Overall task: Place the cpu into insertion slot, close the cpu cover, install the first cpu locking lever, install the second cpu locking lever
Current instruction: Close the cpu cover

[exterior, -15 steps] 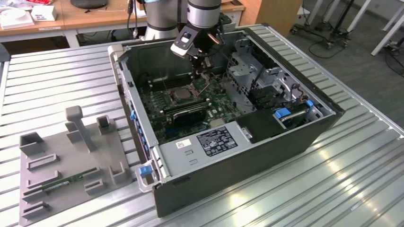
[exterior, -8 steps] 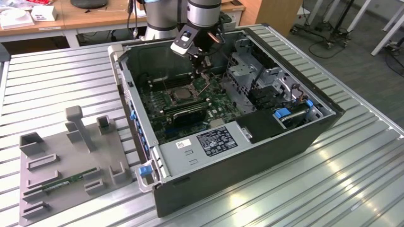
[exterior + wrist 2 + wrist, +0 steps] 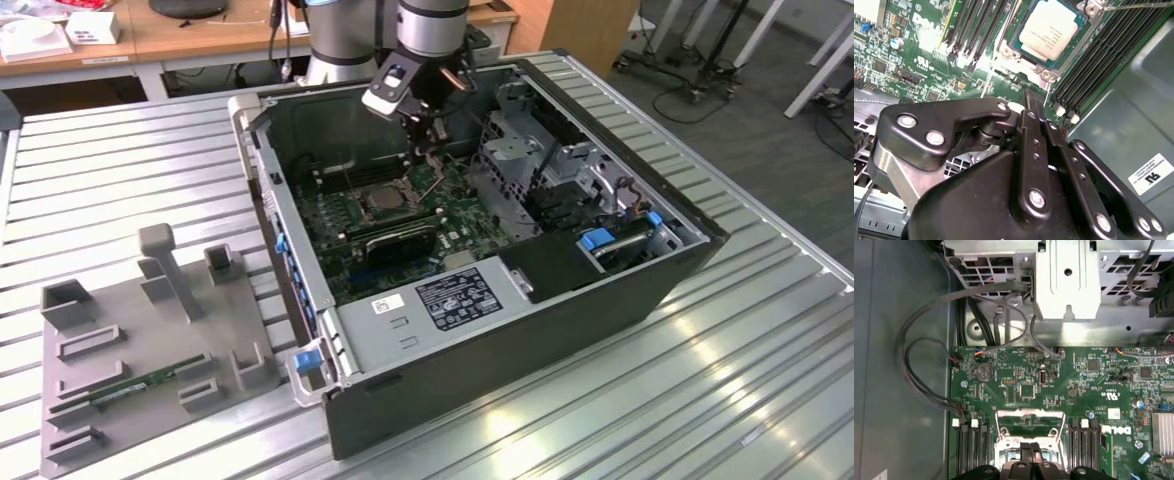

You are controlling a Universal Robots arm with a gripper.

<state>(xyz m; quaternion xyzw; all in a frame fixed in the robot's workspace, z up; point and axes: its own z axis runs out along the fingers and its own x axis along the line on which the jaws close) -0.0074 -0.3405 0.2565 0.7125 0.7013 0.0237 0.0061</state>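
Observation:
The cpu [image 3: 1051,30], a pale silvery square chip, lies flat in its socket on the green motherboard, and no cover lies over it in the second wrist view. The cpu cover [image 3: 1029,421], a thin silvery frame with a cut-out centre, stands raised off the socket. My gripper [image 3: 1031,449] hangs just above the socket, right next to the cover, its thin black fingers [image 3: 1027,105] pressed together with nothing between them. A thin wire lever [image 3: 1134,5] runs beside the socket. In the exterior view the gripper [image 3: 430,160] reaches down into the open computer case over the socket [image 3: 379,200].
Black memory slots [image 3: 974,30] flank the socket. Grey cables [image 3: 919,365] loop along the case wall, and a metal drive cage [image 3: 514,150] rises close beside the arm. A grey fixture plate [image 3: 80,400] holding a green memory stick [image 3: 140,385] lies outside the case.

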